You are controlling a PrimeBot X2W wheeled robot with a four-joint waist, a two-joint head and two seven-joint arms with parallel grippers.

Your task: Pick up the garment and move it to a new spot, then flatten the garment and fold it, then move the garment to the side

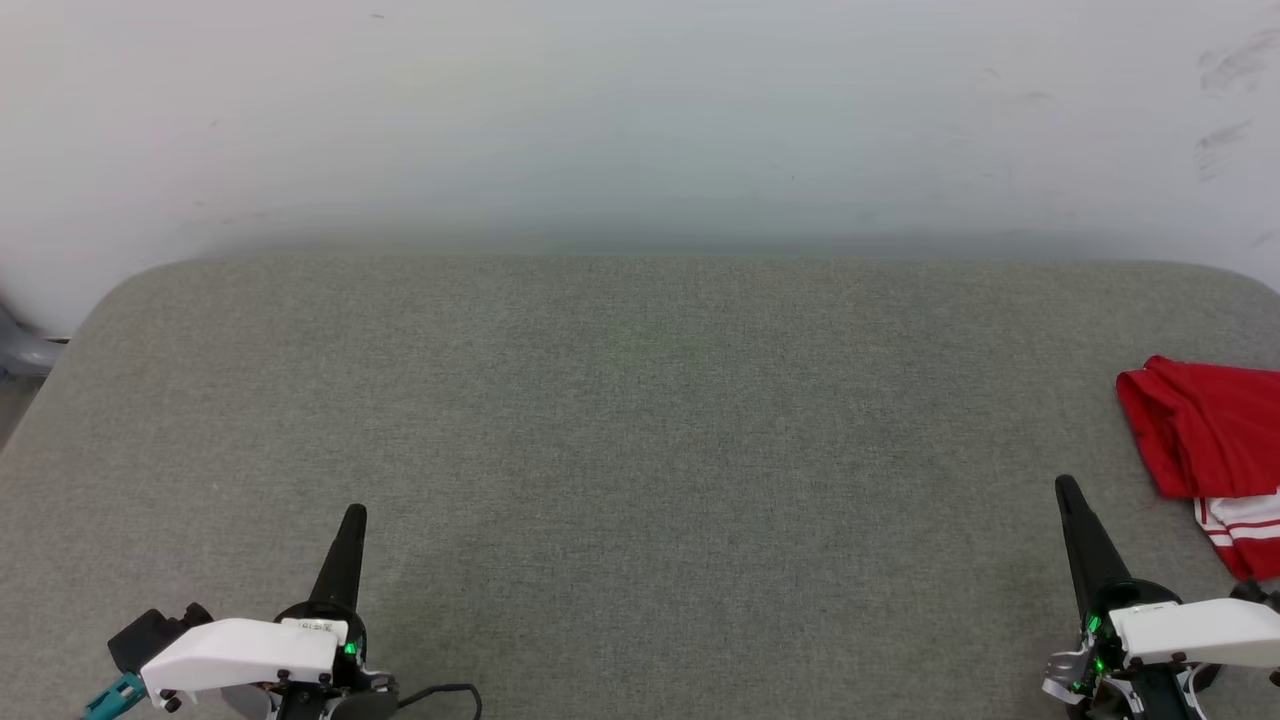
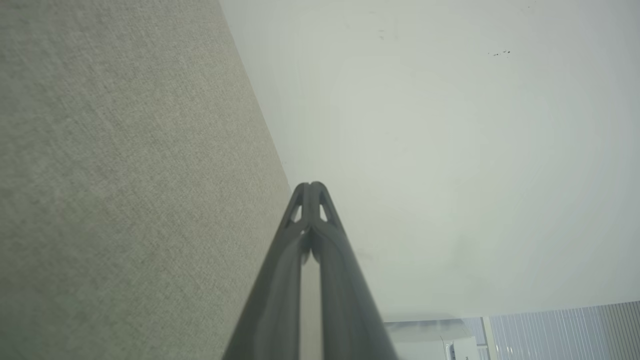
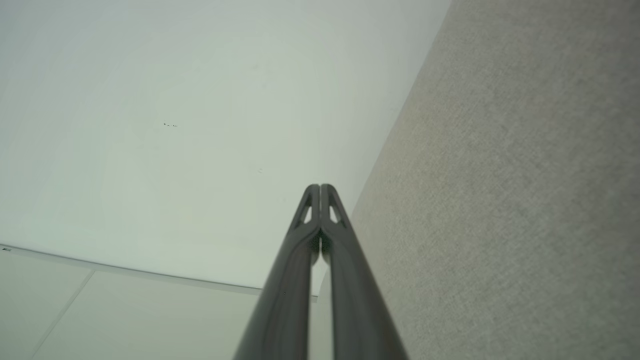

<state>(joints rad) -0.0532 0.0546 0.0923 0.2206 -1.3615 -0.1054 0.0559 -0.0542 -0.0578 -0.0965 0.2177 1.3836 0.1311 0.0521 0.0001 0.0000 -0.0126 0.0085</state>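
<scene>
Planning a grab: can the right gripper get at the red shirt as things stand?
Probably yes: the red shirt lies just right of the right gripper, nothing between them, though its shut jaws must open first.

A bench (image 1: 640, 420) covered in grey-green woven fabric, with rounded far corners, stands before a pale off-white wall (image 1: 640, 120). Dark scuff marks (image 1: 1235, 65) smudge the wall above the bench's far right corner. The light is soft and even. The left wrist view catches pale ribbed slats (image 2: 565, 330).
</scene>
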